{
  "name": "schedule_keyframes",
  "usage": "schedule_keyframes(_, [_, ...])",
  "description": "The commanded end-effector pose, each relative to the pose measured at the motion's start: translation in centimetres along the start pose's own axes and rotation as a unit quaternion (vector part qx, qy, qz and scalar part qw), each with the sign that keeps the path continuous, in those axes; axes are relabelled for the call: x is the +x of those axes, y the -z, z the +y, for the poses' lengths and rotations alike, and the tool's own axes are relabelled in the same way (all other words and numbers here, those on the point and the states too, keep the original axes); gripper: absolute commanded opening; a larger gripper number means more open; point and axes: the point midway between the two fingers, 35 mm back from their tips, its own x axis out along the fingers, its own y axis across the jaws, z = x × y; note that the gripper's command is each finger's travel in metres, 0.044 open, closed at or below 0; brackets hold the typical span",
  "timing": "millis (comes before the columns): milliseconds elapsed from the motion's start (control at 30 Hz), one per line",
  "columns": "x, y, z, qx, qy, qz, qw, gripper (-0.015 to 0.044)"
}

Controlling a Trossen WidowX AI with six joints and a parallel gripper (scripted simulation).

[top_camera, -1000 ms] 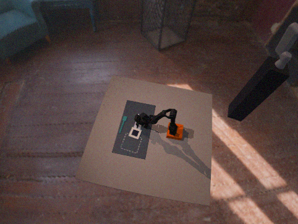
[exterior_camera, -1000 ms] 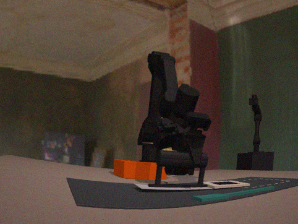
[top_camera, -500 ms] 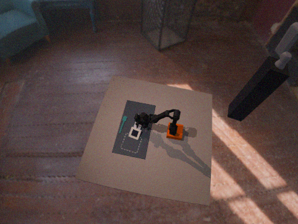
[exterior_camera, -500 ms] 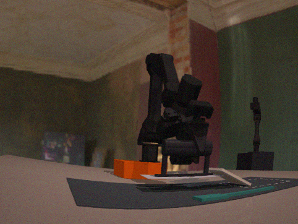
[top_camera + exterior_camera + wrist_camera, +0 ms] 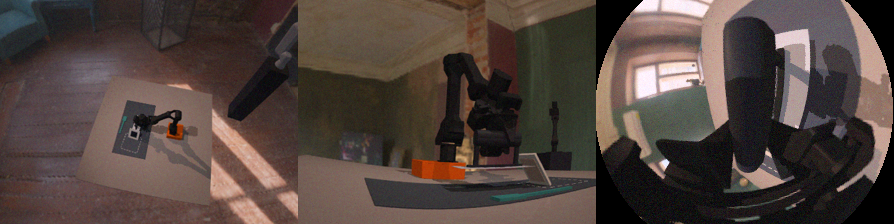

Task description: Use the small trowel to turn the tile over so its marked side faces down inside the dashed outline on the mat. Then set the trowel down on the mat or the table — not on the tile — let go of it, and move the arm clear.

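My gripper (image 5: 140, 124) (image 5: 496, 165) is shut on the small trowel (image 5: 134, 126) (image 5: 460, 167), a thin pale blade held above the mat; its white-edged plate (image 5: 800, 37) also fills part of the wrist view. The tile (image 5: 130, 133) (image 5: 537, 171) is tipped steeply. Its far edge rests on the mat and its near edge is raised beside the trowel's tip. The dark marked square shows from above, and the plain underside faces the trowel. The dashed outline (image 5: 130, 151) lies just past the tile, whose low edge is at the outline's near side. Exact contact between trowel and tile is unclear.
A teal flat tool (image 5: 122, 124) (image 5: 533, 193) lies along the edge of the dark mat (image 5: 139, 106) (image 5: 406, 195), beside the tile. The arm's orange base (image 5: 169, 135) (image 5: 434, 171) stands on the table (image 5: 173, 189) behind the mat.
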Motion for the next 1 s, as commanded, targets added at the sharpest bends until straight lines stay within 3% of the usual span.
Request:
schedule_keyframes(0, [-0.5,1.3,1.3,0.002,-0.015,0.005,1.000,0.0000])
schedule_keyframes(967, [0.3,6.6,0.4,0.004,-0.014,0.006,1.000,0.0000])
